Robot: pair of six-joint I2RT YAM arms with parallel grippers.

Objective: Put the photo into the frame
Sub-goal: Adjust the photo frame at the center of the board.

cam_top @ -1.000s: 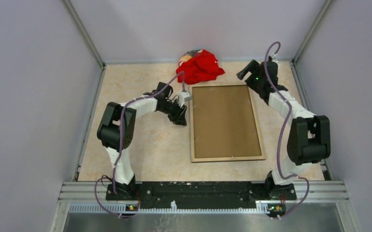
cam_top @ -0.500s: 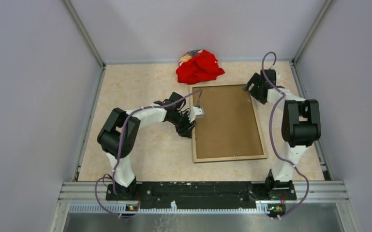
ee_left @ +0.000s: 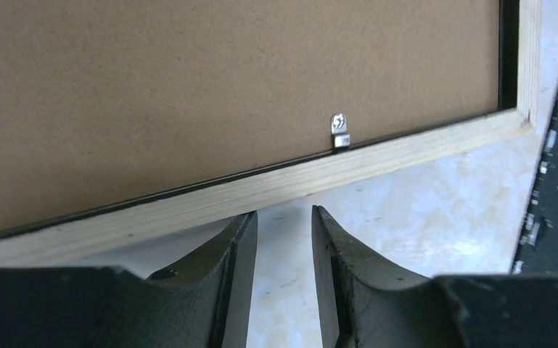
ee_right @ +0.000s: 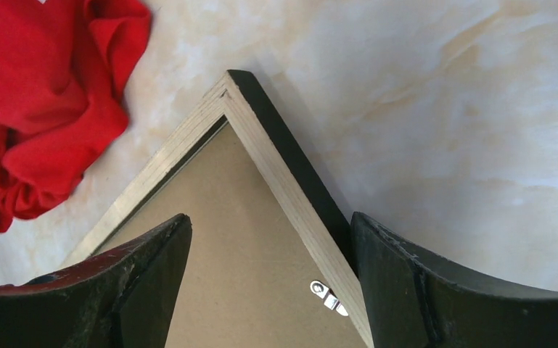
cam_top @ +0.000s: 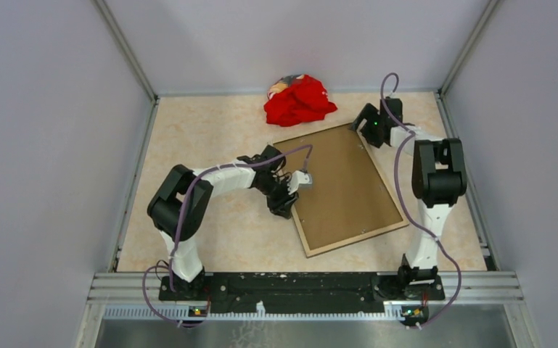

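Observation:
The frame [cam_top: 358, 240] lies back up and askew on the table, its pale wood rim around a brown hardboard backing sheet [cam_top: 341, 188]. The photo is hidden. My left gripper [cam_top: 290, 199] is at the frame's left edge. In the left wrist view its jaws [ee_left: 284, 212] stand slightly apart with nothing between them, tips against the wood rim [ee_left: 261, 190]. My right gripper [cam_top: 363, 125] is wide open at the frame's far right corner. In the right wrist view [ee_right: 268, 219] its jaws straddle the rim [ee_right: 290, 188] there.
A crumpled red cloth [cam_top: 299, 100] lies at the back, just beyond the frame's far left corner, and shows in the right wrist view [ee_right: 36, 94]. Small metal tabs [ee_left: 339, 132] [ee_right: 328, 296] hold the backing. Walls enclose the table on three sides.
The frame has turned counter-clockwise, its near end swinging right. My left gripper moved right and nearer along the left edge. My right gripper moved onto the far right corner.

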